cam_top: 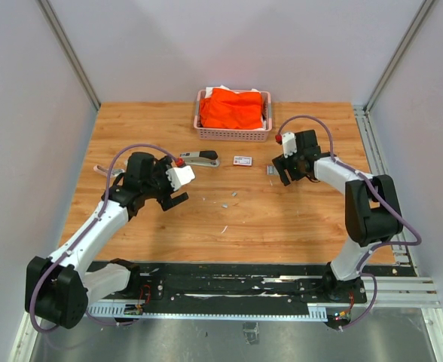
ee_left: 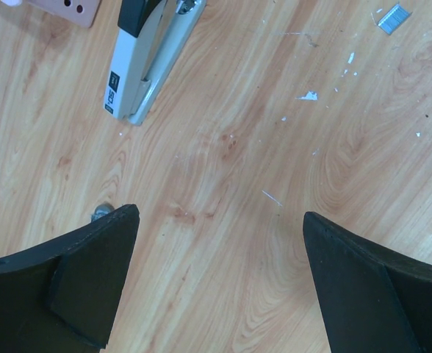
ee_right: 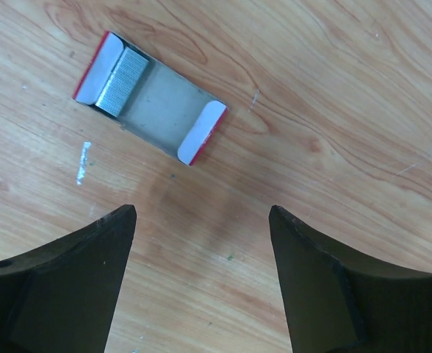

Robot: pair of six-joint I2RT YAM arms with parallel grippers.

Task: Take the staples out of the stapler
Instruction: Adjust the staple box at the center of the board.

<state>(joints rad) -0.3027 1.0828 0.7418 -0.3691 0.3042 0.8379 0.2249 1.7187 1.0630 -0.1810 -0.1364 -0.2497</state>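
Grey stapler (cam_top: 204, 158), long axis left-right; left end effector (ee_left: 220, 213), right end effector (ee_right: 201, 208) spread, empty.

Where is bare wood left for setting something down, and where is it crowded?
Free: the near strip before the arm bases, and the far-left corner beside the basket. Crowded: mid-table, around the stapler, small box and scattered staples.
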